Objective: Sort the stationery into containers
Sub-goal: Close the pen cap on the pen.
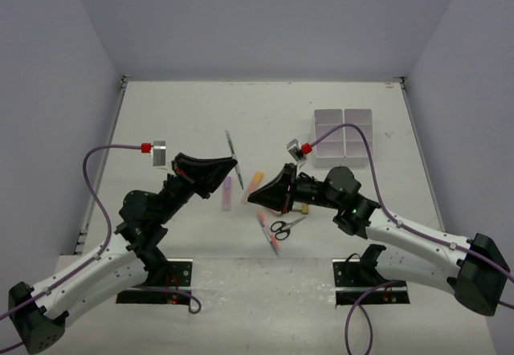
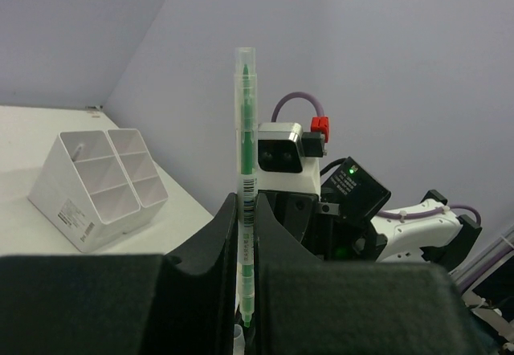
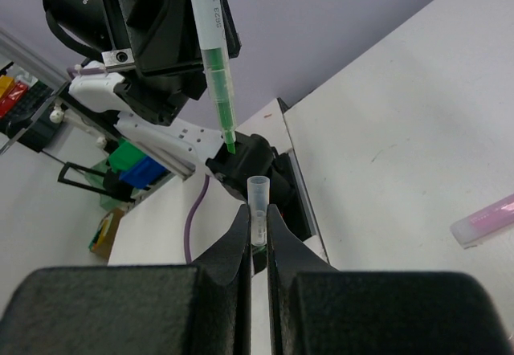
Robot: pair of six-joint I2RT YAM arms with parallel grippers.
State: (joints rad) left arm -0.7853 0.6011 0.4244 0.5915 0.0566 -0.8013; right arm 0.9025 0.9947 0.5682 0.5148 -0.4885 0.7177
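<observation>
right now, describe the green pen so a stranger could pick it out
Over the middle of the table, find the left gripper. The green pen is clamped in it. Unlike the lilac highlighter lying nearby, it is thin and clear-barrelled.

Right wrist view crops the green pen (image 3: 214, 50) at top

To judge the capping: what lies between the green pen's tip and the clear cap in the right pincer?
Nothing: the right wrist view shows a short bare gap between the green pen and the clear cap in the right pincer.
</observation>
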